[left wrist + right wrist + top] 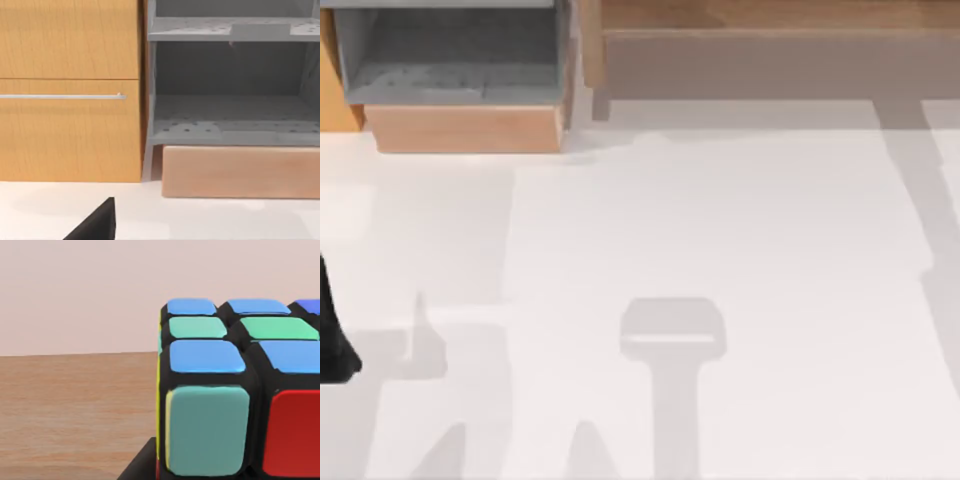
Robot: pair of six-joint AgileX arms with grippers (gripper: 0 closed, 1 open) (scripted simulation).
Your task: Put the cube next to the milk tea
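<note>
Across the white table (720, 220) from above, only arm shadows lie on the surface, and a black piece of the left arm (332, 340) pokes in at the left edge. At the far left stands a grey open shelf unit (450, 60) on a pale wooden base (465, 128), and a long wooden counter (770, 40) runs along the far side to the right. From the left wrist, the same grey shelving (230, 115) sits beside an orange wooden cabinet (70, 90) with a thin metal handle (62, 96); a dark tip of the left gripper (97, 225) juts in low, and I cannot tell whether it is apart or together. From the right wrist, the cube (235, 390), tiled blue, green, teal and red, sits very close on a brown wooden surface (75, 410). A black edge of the right gripper (140, 467) lies just beside it, its hold impossible to judge.
</note>
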